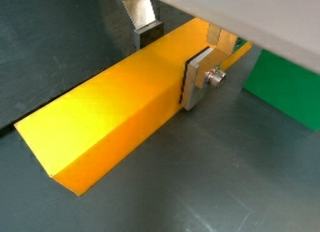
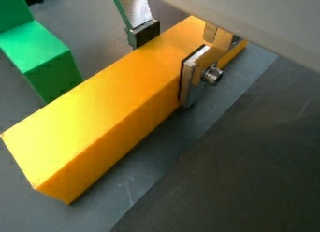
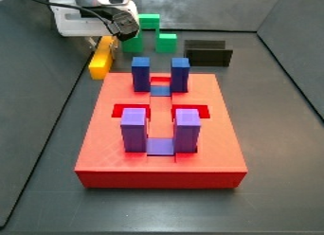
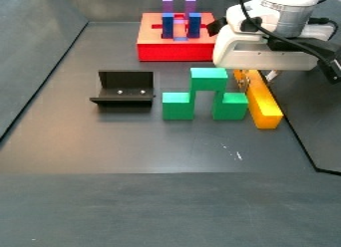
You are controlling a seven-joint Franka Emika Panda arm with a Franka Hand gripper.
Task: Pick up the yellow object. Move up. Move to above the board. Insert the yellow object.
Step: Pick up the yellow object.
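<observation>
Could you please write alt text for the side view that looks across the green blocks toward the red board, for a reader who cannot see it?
The gripper straddles the middle of the yellow object, which lies on the dark floor beside the green blocks. The fixture stands apart from them, and the board with blue pieces lies behind.

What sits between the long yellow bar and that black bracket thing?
The green blocks lie between the yellow object and the fixture, seen in a side view. The gripper straddles the bar's middle.
</observation>
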